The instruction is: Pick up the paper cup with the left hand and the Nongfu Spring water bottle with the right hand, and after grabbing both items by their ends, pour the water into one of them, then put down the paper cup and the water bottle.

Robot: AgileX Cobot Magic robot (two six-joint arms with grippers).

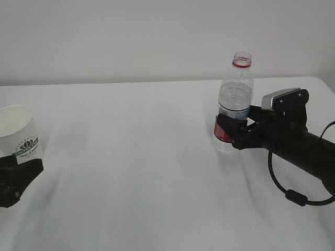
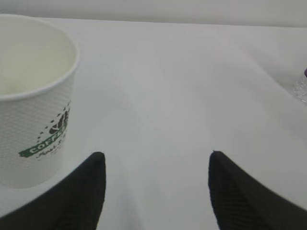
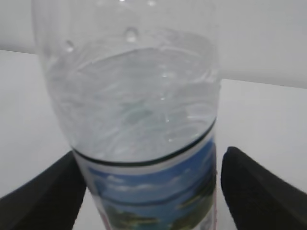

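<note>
Paper cup (image 2: 36,96), white with a green logo, stands upright at the bench's (image 1: 131,172) near left; the left gripper (image 2: 156,191) sits just beside it, released, the cup off to one side rather than between its jaws. Farther right, the right gripper (image 1: 235,130) straddles the Nongfu Spring water bottle (image 1: 234,102) at its label, jaws wide and apparently not yet clamped, seemingly ready to grasp. Uncapped, ribbed and clear, it holds water (image 3: 139,105).

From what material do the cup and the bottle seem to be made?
The paper cup looks like white paper with a matt, finely dimpled wall and a rolled rim, printed in green. The Nongfu Spring water bottle seems clear, glossy thin plastic: the water shows through its ribbed wall, and a printed label wraps it, probably film.
</note>
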